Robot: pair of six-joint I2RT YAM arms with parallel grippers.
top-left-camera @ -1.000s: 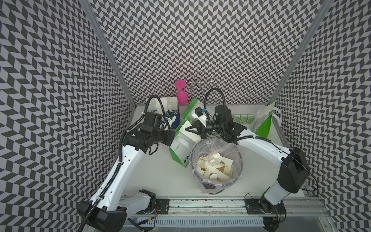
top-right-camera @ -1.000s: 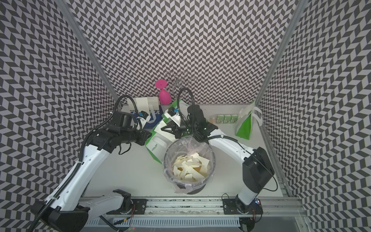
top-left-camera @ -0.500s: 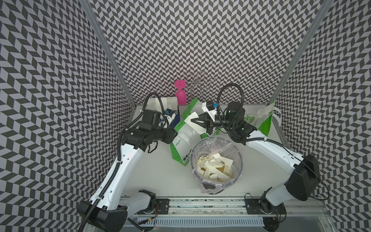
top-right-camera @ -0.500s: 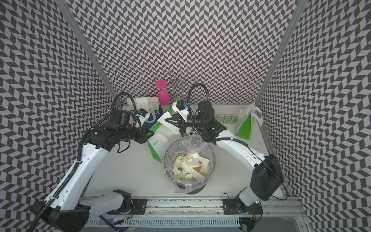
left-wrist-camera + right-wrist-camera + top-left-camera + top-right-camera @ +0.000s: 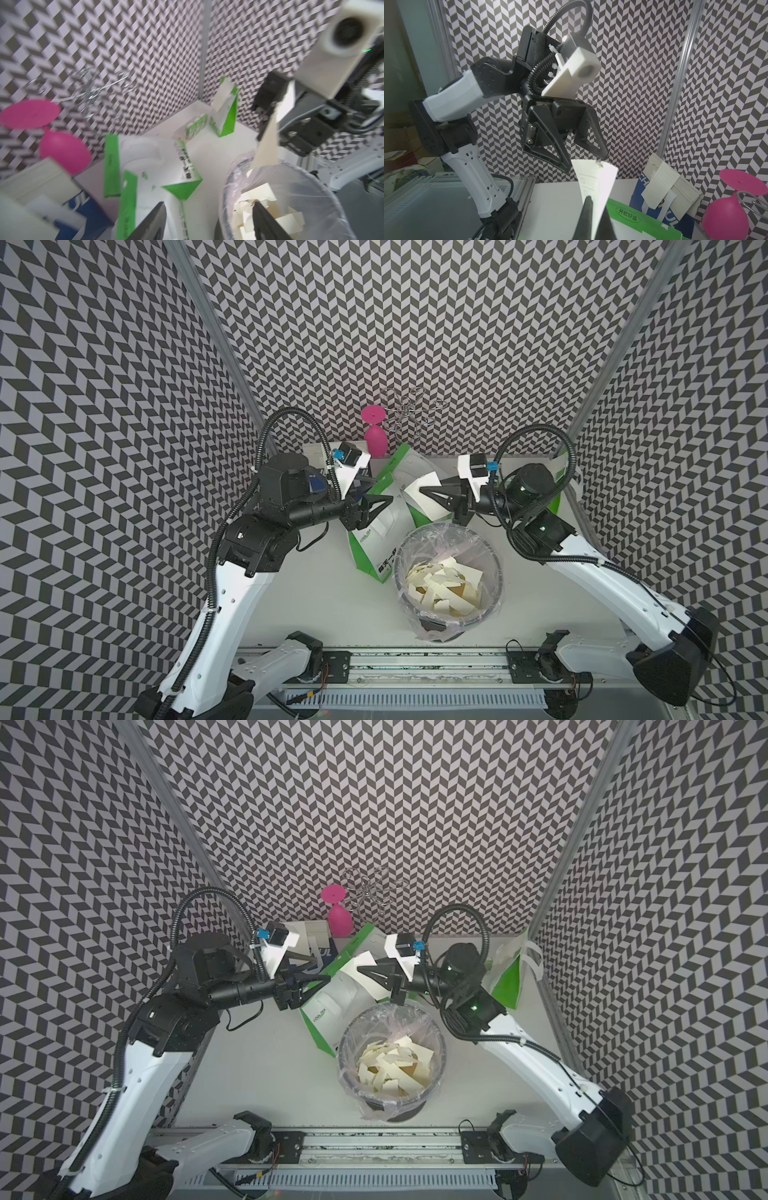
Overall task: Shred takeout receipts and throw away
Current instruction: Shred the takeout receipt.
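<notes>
My right gripper point(image 5: 422, 492) point(image 5: 360, 969) point(image 5: 597, 209) is shut on a cream takeout receipt point(image 5: 428, 499) point(image 5: 370, 979) point(image 5: 596, 178), held in the air just behind the bin. The slip's free end is ragged and stands by my left gripper's fingertips point(image 5: 566, 168). My left gripper point(image 5: 383, 490) point(image 5: 323, 970) point(image 5: 209, 204) faces it, open, with nothing between its fingers. In the left wrist view the held receipt point(image 5: 268, 141) hangs toward the bin's rim. Several torn cream scraps point(image 5: 444, 589) point(image 5: 390, 1065) lie inside the lined bin point(image 5: 500, 572) point(image 5: 444, 1052) point(image 5: 311, 178).
A green-and-white paper bag point(image 5: 378, 531) point(image 5: 328, 1006) lies on the table under both grippers. Another bag point(image 5: 509, 973) stands at the back right. A blue-and-white bag with a lined cream slip point(image 5: 660, 185), a pink goblet point(image 5: 374, 435) and a wire stand point(image 5: 409, 410) line the back wall.
My left gripper has opened and reached a little to the right. The right arm has drawn back to the right with the receipt still in its grip.
</notes>
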